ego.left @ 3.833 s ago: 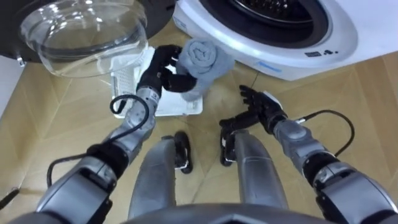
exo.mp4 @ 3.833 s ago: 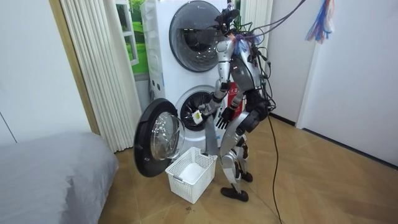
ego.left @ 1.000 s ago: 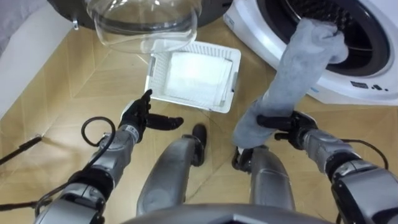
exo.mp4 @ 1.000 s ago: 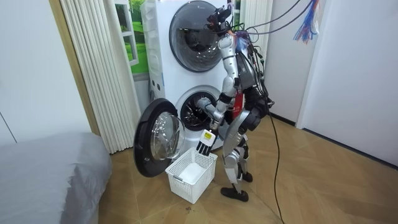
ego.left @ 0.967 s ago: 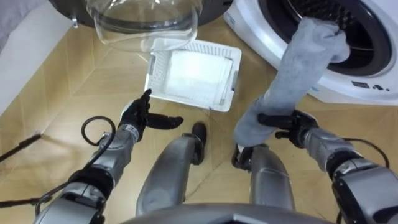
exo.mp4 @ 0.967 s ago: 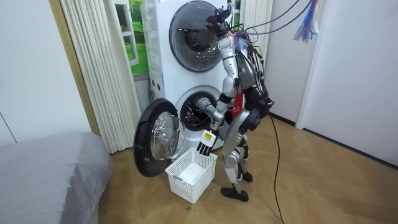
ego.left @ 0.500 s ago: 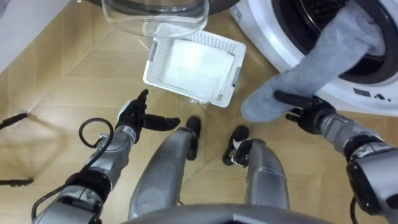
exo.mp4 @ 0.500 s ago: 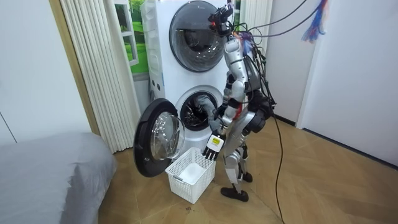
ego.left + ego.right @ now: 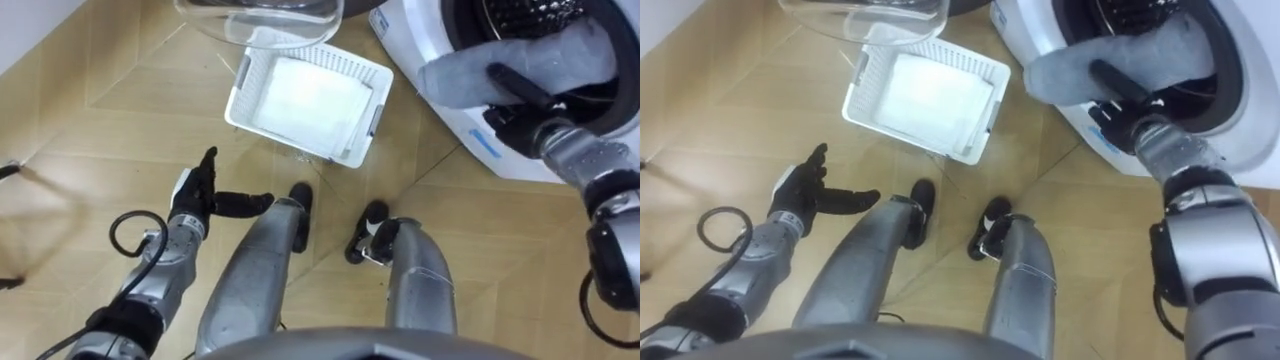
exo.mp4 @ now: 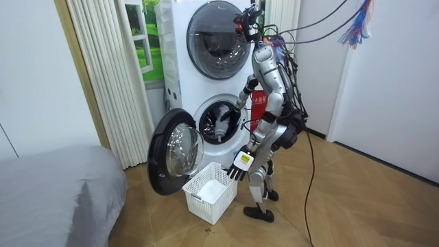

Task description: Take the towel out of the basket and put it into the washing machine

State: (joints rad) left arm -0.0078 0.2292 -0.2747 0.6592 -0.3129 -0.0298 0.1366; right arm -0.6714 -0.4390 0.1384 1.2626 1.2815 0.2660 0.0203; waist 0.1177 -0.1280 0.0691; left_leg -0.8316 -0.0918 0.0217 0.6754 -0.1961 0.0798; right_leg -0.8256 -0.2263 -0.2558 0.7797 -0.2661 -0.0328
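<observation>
The right hand (image 9: 525,115) has lifted the towel (image 9: 530,55) partly into the washing machine (image 9: 420,30).

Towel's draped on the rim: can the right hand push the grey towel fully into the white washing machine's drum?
Probably yes: the right hand grips the grey towel at the open drum; the round glass door is swung clear.

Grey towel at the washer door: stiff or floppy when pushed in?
Likely floppy: the towel bends over the washer rim around the right hand. Probably light: one hand carries it. The end outside the drum may slip back out.
</observation>
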